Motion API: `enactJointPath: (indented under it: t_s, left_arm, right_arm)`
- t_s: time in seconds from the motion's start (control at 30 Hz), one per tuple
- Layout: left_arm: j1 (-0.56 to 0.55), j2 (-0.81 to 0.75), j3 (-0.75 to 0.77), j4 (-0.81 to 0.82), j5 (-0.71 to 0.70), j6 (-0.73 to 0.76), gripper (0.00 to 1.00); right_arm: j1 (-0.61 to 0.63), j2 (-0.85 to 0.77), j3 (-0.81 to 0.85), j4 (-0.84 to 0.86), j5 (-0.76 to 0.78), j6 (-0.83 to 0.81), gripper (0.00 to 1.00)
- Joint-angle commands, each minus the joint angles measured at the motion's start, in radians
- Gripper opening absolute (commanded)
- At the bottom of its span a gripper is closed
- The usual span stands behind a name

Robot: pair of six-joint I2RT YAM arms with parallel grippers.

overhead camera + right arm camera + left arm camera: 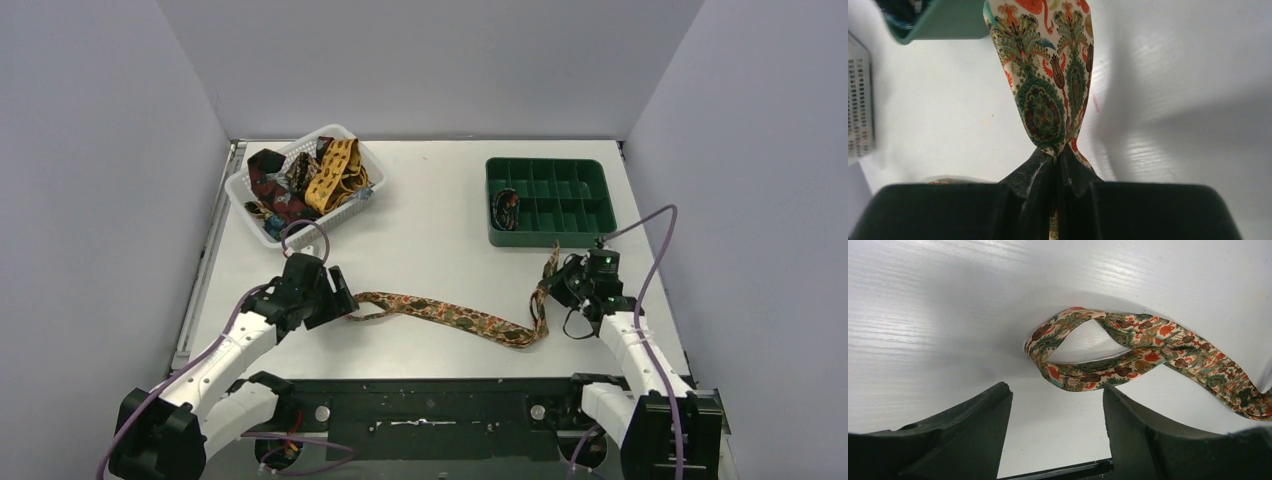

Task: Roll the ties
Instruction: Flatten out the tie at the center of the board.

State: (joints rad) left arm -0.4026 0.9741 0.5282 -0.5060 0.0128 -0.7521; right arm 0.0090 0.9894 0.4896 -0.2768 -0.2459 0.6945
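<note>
Pulling with my right gripper (pixel 1058 154), pinched on the tie (pixel 450 315) at three o'clock, could drag its loop from my spread left gripper (pixel 1055 390).

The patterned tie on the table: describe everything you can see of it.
The tie is narrow fabric, cream with red, green and brown paisley. It lies unrolled across the white table, slack and twisted. Its left end folds into a loop before the open left fingers, ungripped. Its wider right end is lifted, pinched between the shut right fingers.
</note>
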Motion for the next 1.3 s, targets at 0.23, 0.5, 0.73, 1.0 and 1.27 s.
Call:
enactJointPath:
  t_s: [0.23,0.5,0.73,1.0,1.27]
  left_arm:
    - [0.035,-0.010,0.022,0.098,0.110,0.038,0.65]
    - [0.063,0.031,-0.001,0.143,0.172,0.052,0.70]
    - [0.121,0.071,0.005,0.196,0.195,0.047,0.71]
    - [0.131,0.150,0.005,0.226,0.279,0.091,0.71]
    - [0.131,0.109,-0.021,0.210,0.272,0.083,0.72]
  right_arm:
    - [-0.377,0.065,-0.072,0.084,-0.339,0.109,0.00]
    - [-0.395,0.093,0.036,0.355,-0.682,0.142,0.00]
    - [-0.445,0.126,-0.072,0.927,-0.748,0.446,0.00]
    - [-0.536,0.137,-0.182,0.694,-0.653,0.388,0.04]
    - [-0.607,0.064,0.018,-0.038,-0.190,0.096,0.04]
